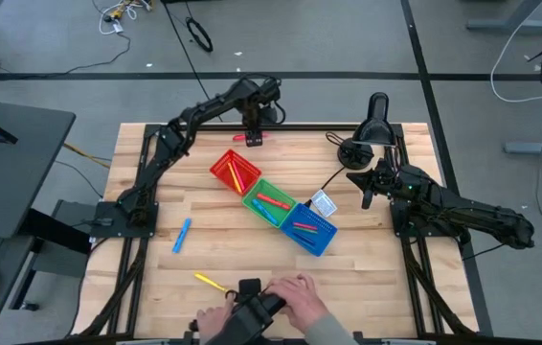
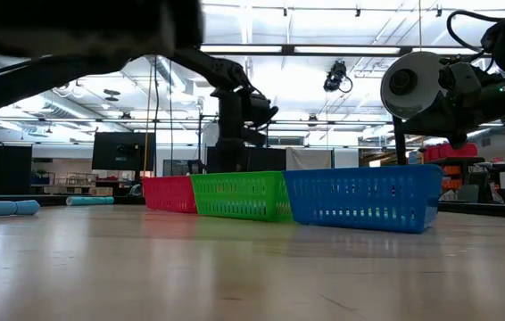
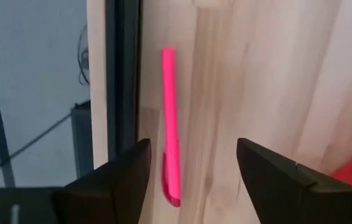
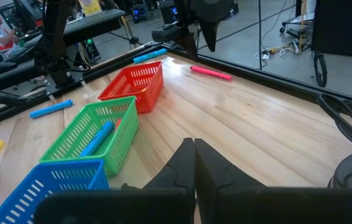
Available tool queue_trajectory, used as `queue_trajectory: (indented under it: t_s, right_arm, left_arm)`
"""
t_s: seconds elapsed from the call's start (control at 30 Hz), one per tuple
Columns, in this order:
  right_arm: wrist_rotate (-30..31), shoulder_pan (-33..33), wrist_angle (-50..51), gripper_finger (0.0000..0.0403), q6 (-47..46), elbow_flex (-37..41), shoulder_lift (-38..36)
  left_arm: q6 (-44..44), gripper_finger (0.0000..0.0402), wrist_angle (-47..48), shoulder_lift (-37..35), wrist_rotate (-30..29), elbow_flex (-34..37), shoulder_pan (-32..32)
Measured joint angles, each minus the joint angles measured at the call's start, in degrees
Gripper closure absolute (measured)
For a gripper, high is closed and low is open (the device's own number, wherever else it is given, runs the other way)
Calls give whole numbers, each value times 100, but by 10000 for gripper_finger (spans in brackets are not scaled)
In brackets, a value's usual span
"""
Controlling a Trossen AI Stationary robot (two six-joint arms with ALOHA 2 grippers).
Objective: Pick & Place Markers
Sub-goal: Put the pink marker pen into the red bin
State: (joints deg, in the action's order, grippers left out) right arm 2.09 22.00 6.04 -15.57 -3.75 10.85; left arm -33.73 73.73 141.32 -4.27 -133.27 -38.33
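Note:
A pink marker (image 3: 170, 124) lies flat on the wood next to the table's far edge (image 1: 242, 138). My left gripper (image 3: 191, 149) hangs over it, pointing down and open, with the marker's nearer end between its fingers but untouched. Red (image 1: 236, 172), green (image 1: 269, 203) and blue (image 1: 307, 228) bins stand in a slanting row mid-table, with markers inside. A blue marker (image 1: 182, 235) and a yellow marker (image 1: 212, 284) lie loose toward the near left. My right gripper (image 4: 193, 162) waits shut at the table's right (image 1: 367, 187).
A person's hand (image 1: 300, 297) rests on a dark object at the near edge. A small white label lies beside the blue bin. A black frame rail (image 3: 123, 81) runs along the far edge, close to the pink marker. Another blue marker (image 4: 148, 56) lies near the far left.

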Motion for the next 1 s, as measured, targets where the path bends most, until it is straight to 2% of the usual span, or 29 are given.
queue_trajectory:
  t_s: [0.33,0.67,0.83,1.0]
  right_arm:
    - [0,1,0,403,0,0,-1]
    - [0,0,0,403,0,0,-2]
    - [0,2,0,403,-1,0,-2]
    - [0,2,0,403,-1,0,-2]
  left_arm:
    - [-16,160,-387,2,-240,704,-182]
    - [-457,161,-1058,-12,-406,1317,-267]
    - [-883,161,-1216,-44,-169,1467,-291]
    - [-930,164,-1224,-38,-54,1469,-291]
